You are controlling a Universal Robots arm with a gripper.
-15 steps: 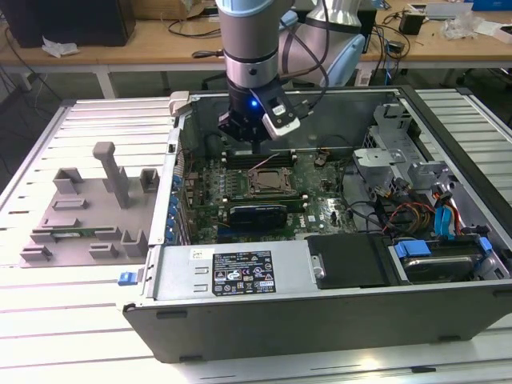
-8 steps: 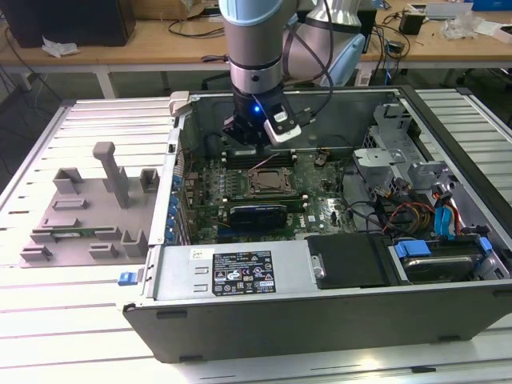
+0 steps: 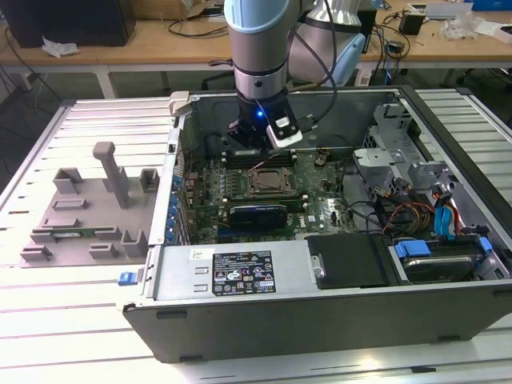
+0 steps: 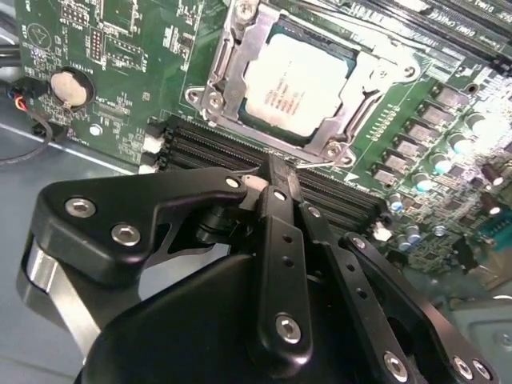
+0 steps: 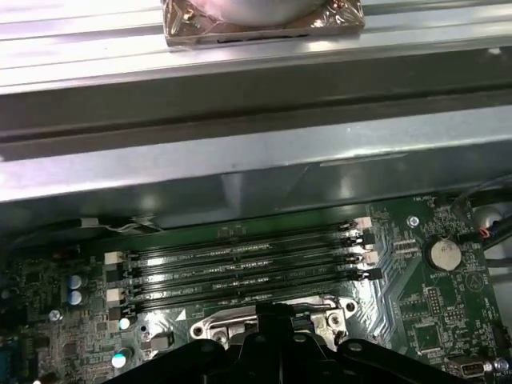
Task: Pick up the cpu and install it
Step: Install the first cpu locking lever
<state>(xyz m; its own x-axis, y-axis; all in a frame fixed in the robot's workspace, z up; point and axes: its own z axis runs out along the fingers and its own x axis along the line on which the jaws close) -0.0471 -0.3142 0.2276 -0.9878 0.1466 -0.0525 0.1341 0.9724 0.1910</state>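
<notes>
The cpu (image 4: 294,90), a flat square chip with a pale silver top, lies inside the metal socket frame (image 4: 226,56) on the green motherboard (image 4: 128,48). My gripper (image 4: 278,170) hovers just beside the socket, over the black memory slots (image 4: 200,144), with its black fingers pressed together and nothing between them. In the exterior view the gripper (image 3: 254,150) hangs inside the open computer case, just behind the socket (image 3: 267,182). In the first wrist view the socket frame (image 5: 216,326) shows past the gripper's dark body.
Case walls (image 3: 240,276) surround the motherboard. Cables and a drive cage (image 3: 416,192) fill the exterior view's right. A grey parts fixture (image 3: 88,216) lies outside the case on the exterior view's left. Several memory slots (image 5: 240,272) and a coin battery (image 5: 442,254) sit near the socket.
</notes>
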